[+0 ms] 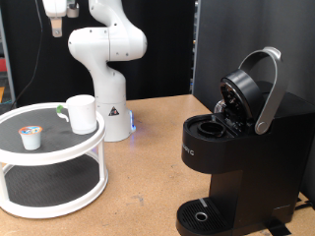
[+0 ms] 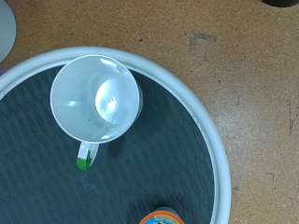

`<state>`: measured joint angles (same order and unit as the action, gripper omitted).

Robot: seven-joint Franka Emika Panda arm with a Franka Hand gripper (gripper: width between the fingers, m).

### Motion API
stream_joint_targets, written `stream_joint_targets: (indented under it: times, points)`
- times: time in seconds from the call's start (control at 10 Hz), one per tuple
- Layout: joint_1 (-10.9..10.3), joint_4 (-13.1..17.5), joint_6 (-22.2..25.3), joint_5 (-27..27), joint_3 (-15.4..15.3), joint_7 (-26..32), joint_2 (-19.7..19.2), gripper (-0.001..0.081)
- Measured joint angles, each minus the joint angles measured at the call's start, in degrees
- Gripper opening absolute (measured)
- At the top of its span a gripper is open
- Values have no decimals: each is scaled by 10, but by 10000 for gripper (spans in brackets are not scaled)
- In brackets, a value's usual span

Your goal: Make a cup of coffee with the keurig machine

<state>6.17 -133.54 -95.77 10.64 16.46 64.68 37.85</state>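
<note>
The white cup stands upright and empty on the dark top of a round two-tier stand at the exterior view's left. In the wrist view the cup is seen from straight above, its handle bearing a green mark. The black keurig machine stands at the exterior view's right with its lid raised and its pod chamber open. My gripper hangs high above the stand at the exterior view's top left, well clear of the cup. Its fingers do not show in the wrist view.
A small white pod with a coloured lid sits on the stand beside the cup; its edge shows in the wrist view. The stand's white rim rings the dark mat. The arm's white base stands behind the stand on a wooden table.
</note>
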Motion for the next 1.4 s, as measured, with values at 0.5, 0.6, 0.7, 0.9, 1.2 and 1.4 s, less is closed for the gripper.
stream_joint_targets:
  times: [0.5, 0.6, 0.7, 0.9, 1.2, 1.4]
  points:
    - [1, 7, -60, 11, 43, 37, -18, 808]
    - [1, 13, -69, 11, 51, 34, -29, 808]
    - [1, 21, -73, 11, 55, 30, -43, 808]
    - [1, 35, -63, 8, 56, 22, -71, 808]
    - [1, 40, -63, 8, 56, 23, -87, 808]
    - [6, -2, -113, 16, 57, 21, -80, 808]
